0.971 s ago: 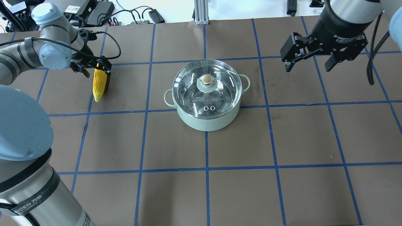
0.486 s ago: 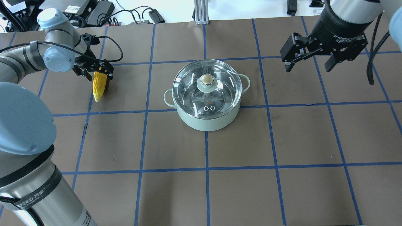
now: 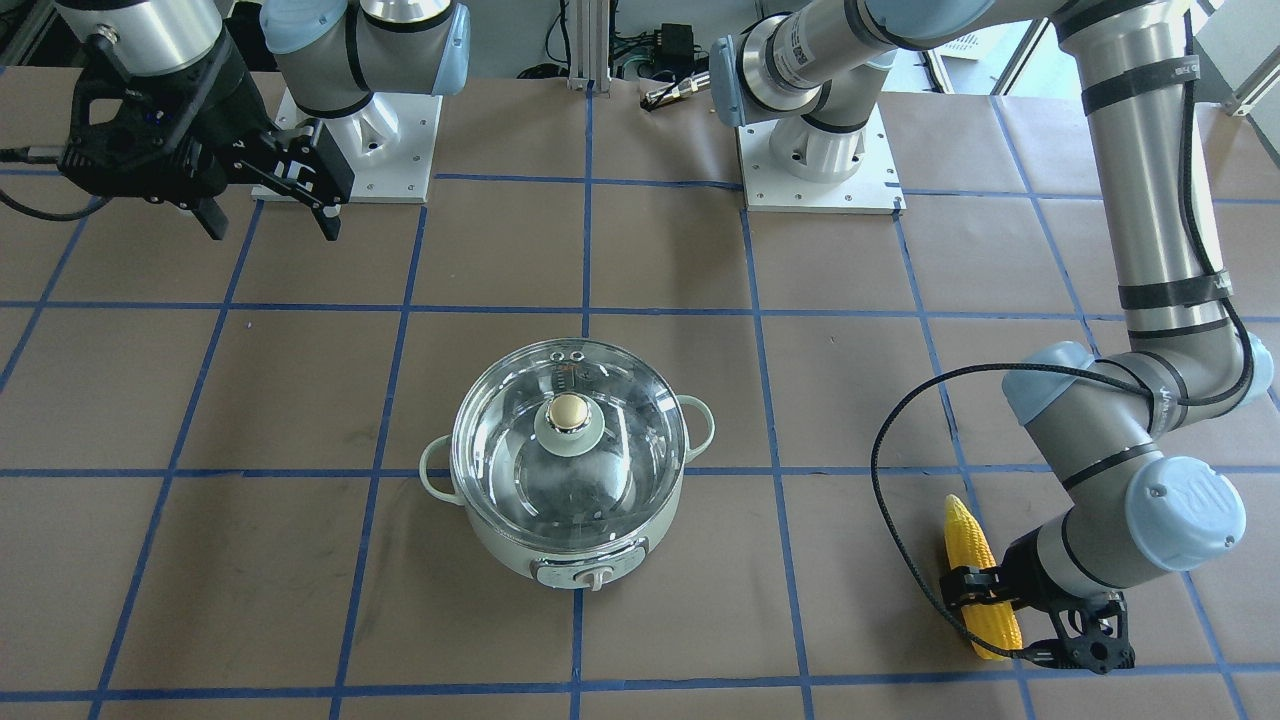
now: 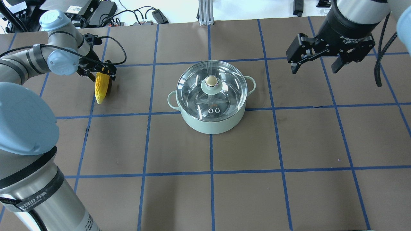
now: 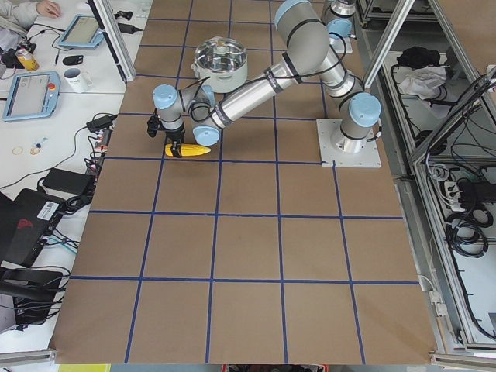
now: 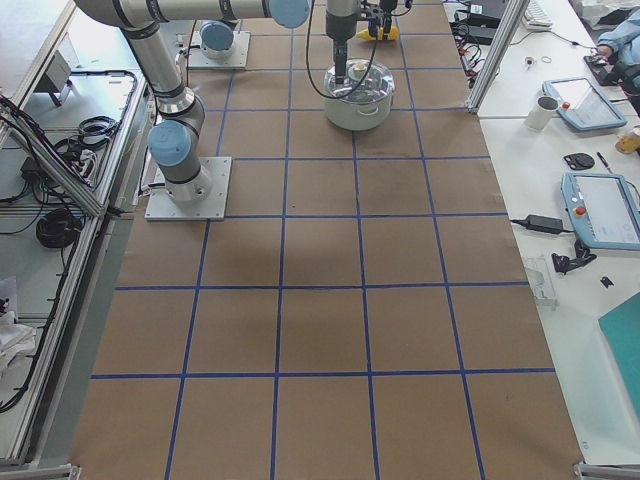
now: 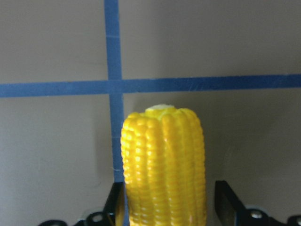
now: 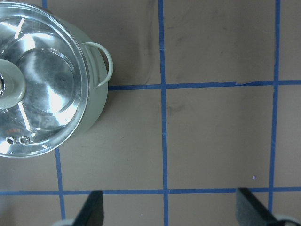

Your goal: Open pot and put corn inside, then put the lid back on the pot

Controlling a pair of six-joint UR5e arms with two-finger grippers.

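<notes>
Brown table covering [image 4: 289, 144], ruled into squares by blue tape, fills the overhead view.

Pot [image 4: 212, 125]: pale green, standing at the centre of the overhead frame. Its control panel shows only in the front-facing view, on the side toward the bottom of that frame.

Lid [image 4: 228, 85]: clear glass, seated on the pot's rim, with a beige knob [image 4: 211, 81] at its middle.

Corn [image 4: 100, 89]: yellow ear lying on the table at the upper left of the overhead frame, well apart from the pot, its pointed tip toward the bottom of the frame.

Left gripper [image 4: 99, 74]: low over the middle of the corn, with one finger on each side. The left wrist view shows a strip of table between the corn and the finger at lower right, so the jaws are spread and not clamped.

Right gripper [image 4: 314, 68]: above the table at the upper right of the overhead frame, off to the side of the pot, fingers wide apart and holding nothing. Its wrist view shows the pot and lid at upper left.
</notes>
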